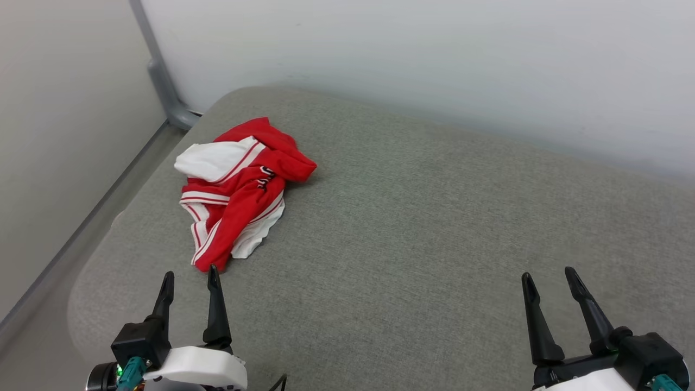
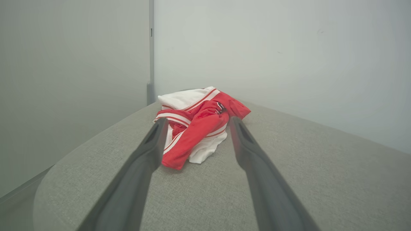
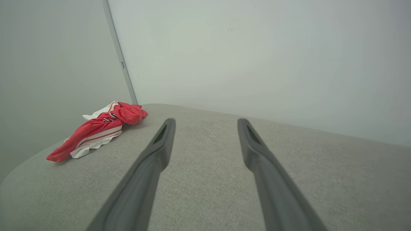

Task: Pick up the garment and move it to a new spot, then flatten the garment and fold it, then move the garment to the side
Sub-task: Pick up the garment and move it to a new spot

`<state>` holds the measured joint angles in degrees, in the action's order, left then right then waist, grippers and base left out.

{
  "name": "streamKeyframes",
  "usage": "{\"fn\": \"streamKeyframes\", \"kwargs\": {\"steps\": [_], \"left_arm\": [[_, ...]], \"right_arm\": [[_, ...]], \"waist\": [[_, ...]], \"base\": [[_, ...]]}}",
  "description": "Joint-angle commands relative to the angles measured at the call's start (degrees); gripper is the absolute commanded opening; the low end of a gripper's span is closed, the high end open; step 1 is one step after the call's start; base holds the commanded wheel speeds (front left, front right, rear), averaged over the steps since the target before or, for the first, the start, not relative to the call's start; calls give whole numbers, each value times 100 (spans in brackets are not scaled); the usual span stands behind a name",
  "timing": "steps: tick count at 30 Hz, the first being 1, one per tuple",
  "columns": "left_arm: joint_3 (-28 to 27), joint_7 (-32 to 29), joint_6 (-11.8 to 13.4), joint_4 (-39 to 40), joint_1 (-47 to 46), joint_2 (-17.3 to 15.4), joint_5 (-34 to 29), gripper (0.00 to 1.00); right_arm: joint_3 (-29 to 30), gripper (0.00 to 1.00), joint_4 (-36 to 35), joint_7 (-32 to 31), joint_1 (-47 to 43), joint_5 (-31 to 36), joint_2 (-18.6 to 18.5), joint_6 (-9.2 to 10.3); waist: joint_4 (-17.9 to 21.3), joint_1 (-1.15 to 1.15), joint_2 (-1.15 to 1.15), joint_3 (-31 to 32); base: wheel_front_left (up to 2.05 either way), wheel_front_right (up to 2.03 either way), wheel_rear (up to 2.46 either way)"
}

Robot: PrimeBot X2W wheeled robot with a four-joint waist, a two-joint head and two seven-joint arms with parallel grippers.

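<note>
Grey surface (image 1: 434, 244) holds crumpled garment (image 1: 239, 190), lettering mostly hidden.

Legible text: none for you to log. Black lettering (image 1: 265, 179) on the crumpled shirt (image 1: 239, 191): unreadable.

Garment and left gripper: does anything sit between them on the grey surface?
Nothing visible does. The left gripper, jaws open, points straight at the crumpled garment, whose near red end lies right ahead of it on the grey surface.
</note>
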<state>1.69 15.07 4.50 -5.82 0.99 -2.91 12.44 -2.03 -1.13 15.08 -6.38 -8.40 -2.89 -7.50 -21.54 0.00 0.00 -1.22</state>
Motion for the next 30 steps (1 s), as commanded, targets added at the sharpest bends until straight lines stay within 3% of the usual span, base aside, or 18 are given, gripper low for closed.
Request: {"fn": "streamKeyframes", "kwargs": {"steps": [1, 10, 20, 23, 30], "left_arm": [[-3, 16, -15, -12, 42, 4, 26, 100], [-44, 16, -25, -62, 74, 4, 97, 100], [-107, 16, -114, -77, -61, 4, 324, 100], [-232, 16, -279, -91, -312, 4, 456, 100], [-1039, 16, -935, -147, -1444, -158, 265, 100]], "right_arm": [[-3, 100, -14, 14, -14, 27, 3, 2], [-83, 100, -16, 14, 29, 88, 3, 2], [-114, 100, -32, 14, 93, 162, 3, 2], [-108, 100, -66, 14, 139, 219, 3, 2], [-59, 100, -156, 14, 354, 456, 3, 3]], "waist": [[-147, 0, 0, -16], [-521, 0, 0, -57], [-506, 0, 0, -150], [-457, 0, 0, -252], [-280, 0, 0, -706]], "base": [[0, 0, 0], [0, 0, 0], [0, 0, 0], [0, 0, 0], [0, 0, 0]]}}
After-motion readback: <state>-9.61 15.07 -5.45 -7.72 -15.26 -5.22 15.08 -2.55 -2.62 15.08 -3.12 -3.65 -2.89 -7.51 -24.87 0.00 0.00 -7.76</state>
